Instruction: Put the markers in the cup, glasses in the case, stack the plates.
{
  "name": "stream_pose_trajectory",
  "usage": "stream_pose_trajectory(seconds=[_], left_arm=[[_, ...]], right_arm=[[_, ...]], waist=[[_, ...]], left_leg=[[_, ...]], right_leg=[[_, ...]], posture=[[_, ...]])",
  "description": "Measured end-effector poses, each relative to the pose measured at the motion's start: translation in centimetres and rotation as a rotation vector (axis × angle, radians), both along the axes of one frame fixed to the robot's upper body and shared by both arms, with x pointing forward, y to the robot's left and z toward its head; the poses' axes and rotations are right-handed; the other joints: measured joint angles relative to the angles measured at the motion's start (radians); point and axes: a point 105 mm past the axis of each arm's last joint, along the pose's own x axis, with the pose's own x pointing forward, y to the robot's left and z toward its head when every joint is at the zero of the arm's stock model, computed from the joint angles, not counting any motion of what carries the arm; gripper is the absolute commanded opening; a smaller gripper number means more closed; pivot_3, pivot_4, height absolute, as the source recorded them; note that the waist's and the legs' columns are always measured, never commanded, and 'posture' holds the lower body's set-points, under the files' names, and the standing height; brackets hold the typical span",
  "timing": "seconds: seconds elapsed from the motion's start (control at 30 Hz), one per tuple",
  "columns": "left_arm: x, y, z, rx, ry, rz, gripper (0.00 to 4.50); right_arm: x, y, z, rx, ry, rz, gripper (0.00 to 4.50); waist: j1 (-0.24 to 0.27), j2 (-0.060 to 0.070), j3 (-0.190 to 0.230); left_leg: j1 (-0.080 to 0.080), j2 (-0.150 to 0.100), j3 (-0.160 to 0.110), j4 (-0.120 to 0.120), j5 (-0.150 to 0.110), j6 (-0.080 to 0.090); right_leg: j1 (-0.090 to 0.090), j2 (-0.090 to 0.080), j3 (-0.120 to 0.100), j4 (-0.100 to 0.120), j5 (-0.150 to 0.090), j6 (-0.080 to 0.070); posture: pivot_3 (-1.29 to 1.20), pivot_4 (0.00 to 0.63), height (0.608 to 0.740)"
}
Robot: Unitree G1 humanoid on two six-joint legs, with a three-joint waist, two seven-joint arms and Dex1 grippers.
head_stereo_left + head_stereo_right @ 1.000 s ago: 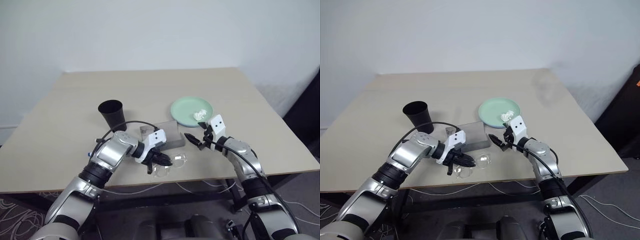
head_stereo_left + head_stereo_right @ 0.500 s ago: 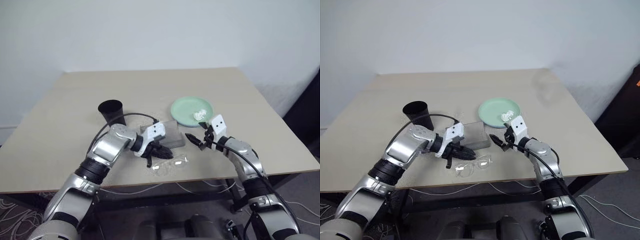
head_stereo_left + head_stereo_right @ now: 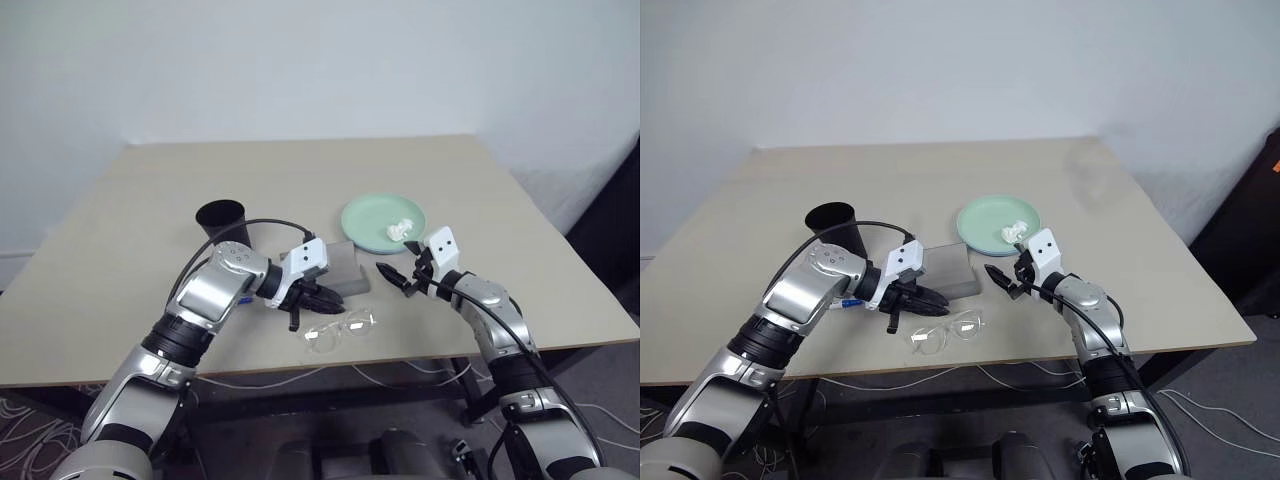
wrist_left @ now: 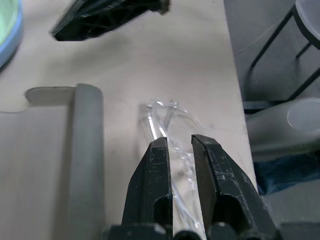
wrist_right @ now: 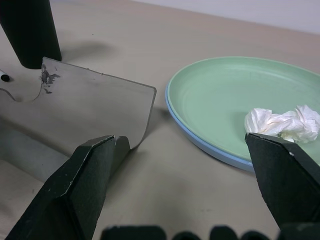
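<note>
My left gripper [image 3: 328, 303] is slightly open above the clear glasses [image 3: 340, 329] and holds nothing. The lenses rest on the table near its front edge, just in front of the open grey case [image 3: 338, 266], whose lid [image 5: 95, 107] stands up. My right gripper [image 3: 400, 274] is open and holds nothing, between the case and the plates. The mint green plate [image 3: 383, 217] lies on the light blue one [image 5: 210, 152]. The black cup [image 3: 222, 226] stands left of the case. A blue-ended marker [image 3: 848, 303] peeks out behind my left arm, and another marker's black tip [image 5: 4, 76] shows by the cup.
A crumpled white tissue [image 3: 402, 230] lies on the green plate. The table's front edge [image 3: 400, 352] runs close below the glasses, with cables on the floor beyond it. The far half of the table [image 3: 300, 170] is bare wood.
My left gripper has risen a little and rolled, holding nothing. The right gripper has stayed put and open.
</note>
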Motion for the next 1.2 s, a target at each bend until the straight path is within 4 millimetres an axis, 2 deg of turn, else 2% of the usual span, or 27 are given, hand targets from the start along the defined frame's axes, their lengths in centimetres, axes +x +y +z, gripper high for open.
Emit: stream_pose_trajectory(seconds=[0.07,0.17,0.5,0.77,0.87,0.93,1.2], left_arm=[[-0.3,-0.1,-0.6,0.017,0.002,-0.017,0.67],[-0.5,-0.1,-1.0,0.023,0.010,-0.023,1.17],[-0.3,-0.1,-2.3,0.091,-0.005,-0.015,1.17],[-0.3,-0.1,-2.6,0.097,0.001,-0.007,1.17],[-0.3,-0.1,-2.6,0.096,0.003,-0.006,0.62],[-0.3,-0.1,-2.6,0.092,0.007,-0.007,0.04],[-0.4,-0.2,-2.5,0.085,0.012,-0.012,0.04]], right_arm=[[0.0,0.0,-0.1,0.000,0.002,-0.001,4.50],[0.0,-0.1,-0.2,0.000,0.008,-0.003,4.50],[0.1,-0.2,-0.2,-0.002,0.004,-0.018,4.50],[0.2,-0.2,-0.3,-0.002,0.004,-0.023,4.50],[0.2,-0.3,-0.4,-0.002,0.007,-0.024,4.50],[0.2,-0.3,-0.4,-0.002,0.008,-0.025,4.50],[0.2,-0.3,-0.4,-0.002,0.008,-0.027,4.50]], waist=[[0.000,0.000,0.000],[0.000,0.000,0.000],[0.000,0.000,0.000],[0.000,0.000,0.000],[0.000,0.000,0.000],[0.000,0.000,0.000],[0.000,0.000,0.000]], left_leg=[[0.000,0.000,0.000,0.000,0.000,0.000],[0.000,0.000,0.000,0.000,0.000,0.000],[0.000,0.000,0.000,0.000,0.000,0.000],[0.000,0.000,0.000,0.000,0.000,0.000],[0.000,0.000,0.000,0.000,0.000,0.000],[0.000,0.000,0.000,0.000,0.000,0.000],[0.000,0.000,0.000,0.000,0.000,0.000]], right_leg=[[0.000,0.000,0.000,0.000,0.000,0.000],[0.000,0.000,0.000,0.000,0.000,0.000],[0.000,0.000,0.000,0.000,0.000,0.000],[0.000,0.000,0.000,0.000,0.000,0.000],[0.000,0.000,0.000,0.000,0.000,0.000],[0.000,0.000,0.000,0.000,0.000,0.000],[0.001,0.000,0.000,0.000,0.000,0.000]], posture=[[0.00,0.000,0.740],[0.00,0.000,0.740],[0.00,0.000,0.740],[0.00,0.000,0.740],[0.00,0.000,0.740],[0.00,0.000,0.740],[0.00,0.000,0.740]])
